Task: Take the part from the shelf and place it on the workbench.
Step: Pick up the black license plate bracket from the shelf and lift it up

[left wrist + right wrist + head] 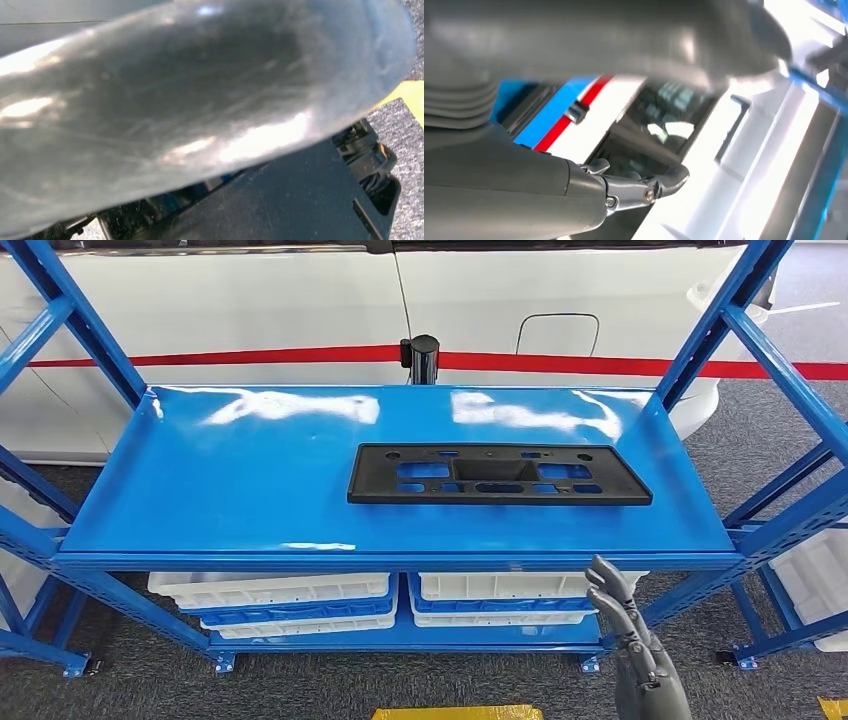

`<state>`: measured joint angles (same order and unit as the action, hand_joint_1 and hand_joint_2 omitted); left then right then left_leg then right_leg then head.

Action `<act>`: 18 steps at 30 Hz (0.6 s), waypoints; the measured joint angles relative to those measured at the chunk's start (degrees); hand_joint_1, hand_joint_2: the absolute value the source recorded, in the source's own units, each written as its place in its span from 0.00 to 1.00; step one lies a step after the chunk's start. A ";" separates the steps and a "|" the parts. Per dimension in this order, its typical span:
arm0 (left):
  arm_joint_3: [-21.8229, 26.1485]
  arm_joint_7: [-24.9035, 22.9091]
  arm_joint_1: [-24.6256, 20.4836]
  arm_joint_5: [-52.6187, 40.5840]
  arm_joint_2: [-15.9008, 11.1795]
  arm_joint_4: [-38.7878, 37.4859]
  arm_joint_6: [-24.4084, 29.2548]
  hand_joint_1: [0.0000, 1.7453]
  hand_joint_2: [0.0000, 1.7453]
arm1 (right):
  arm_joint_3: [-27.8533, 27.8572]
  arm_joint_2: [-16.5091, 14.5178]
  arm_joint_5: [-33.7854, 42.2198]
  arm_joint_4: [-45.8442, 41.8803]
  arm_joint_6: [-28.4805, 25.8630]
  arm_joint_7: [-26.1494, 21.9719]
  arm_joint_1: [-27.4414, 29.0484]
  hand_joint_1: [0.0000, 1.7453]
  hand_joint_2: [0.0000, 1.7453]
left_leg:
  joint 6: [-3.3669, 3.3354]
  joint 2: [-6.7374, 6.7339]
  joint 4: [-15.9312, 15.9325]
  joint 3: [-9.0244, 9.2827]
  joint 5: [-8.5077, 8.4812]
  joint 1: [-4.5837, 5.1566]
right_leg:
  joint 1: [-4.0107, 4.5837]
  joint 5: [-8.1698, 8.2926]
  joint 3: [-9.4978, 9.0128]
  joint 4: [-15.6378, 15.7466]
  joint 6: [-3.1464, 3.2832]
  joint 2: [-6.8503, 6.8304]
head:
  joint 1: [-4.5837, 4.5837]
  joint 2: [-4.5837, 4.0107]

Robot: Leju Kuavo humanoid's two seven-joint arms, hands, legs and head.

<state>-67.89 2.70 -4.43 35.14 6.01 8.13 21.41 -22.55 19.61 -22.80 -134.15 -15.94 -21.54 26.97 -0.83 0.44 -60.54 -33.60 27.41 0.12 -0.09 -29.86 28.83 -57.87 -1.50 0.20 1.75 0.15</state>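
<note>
Rising hand: grey many-fingered right hand [622, 612] below the shelf's front edge, fingers apart, holding nothing.
Left hand: cannot tell the fingers' state; wrist view blurred.
Lower level: white plastic bins [270, 590] under the top board.
Part: flat black rectangular plastic plate with cut-outs [498, 474], lying on the glossy blue metal shelf [230, 490], right of centre, untouched.
Progress: nothing done; reach, grasp, carry, placement all remaining.
Writing: none readable.
</note>
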 joint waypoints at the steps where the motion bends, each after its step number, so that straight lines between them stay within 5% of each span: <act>1: -0.25 -0.37 -0.04 -0.28 -0.01 0.00 -0.16 0.00 0.00 | -0.57 0.33 -0.90 0.59 1.40 1.79 -1.46 0.00 1.00 | 0.00 -0.02 0.00 0.00 0.00 0.00 | 0.00 0.00 0.00 0.00 0.00 0.00 | 0.00 0.00; 6: -2.18 -2.95 -0.57 -2.33 -0.02 0.14 -1.12 0.00 0.00 | -3.86 -0.20 -6.71 5.64 7.66 11.32 -10.59 0.00 1.00 | -0.01 -0.03 0.00 0.02 -0.05 -0.03 | 0.03 0.00 -0.01 -0.01 0.00 -0.01 | 0.01 0.00; 12: -4.28 -5.32 -1.18 -4.32 -0.13 0.75 -2.36 0.00 0.00 | -7.59 -1.62 -21.86 11.32 8.16 22.21 -21.01 0.00 1.00 | -0.07 -0.09 0.00 -0.01 -0.13 -0.04 | 0.03 0.05 -0.57 -0.05 -0.05 0.01 | 0.02 0.00; 18: -5.61 -6.36 -1.93 -5.27 -0.31 1.58 -3.03 0.00 0.00 | -9.32 -1.97 -22.00 16.66 9.58 24.76 -30.79 0.00 1.00 | -0.15 0.02 -0.01 0.01 -0.19 -0.02 | 0.01 0.07 -0.60 -0.04 -0.07 -0.05 | -0.01 0.00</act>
<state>-73.50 -3.66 -6.36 29.87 5.70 9.71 18.38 -31.87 17.63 -44.80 -117.50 -6.35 3.22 -3.82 -0.97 0.46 -60.55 -33.60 27.22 0.11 -0.08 -29.79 28.22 -57.91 -1.56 0.15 1.74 0.15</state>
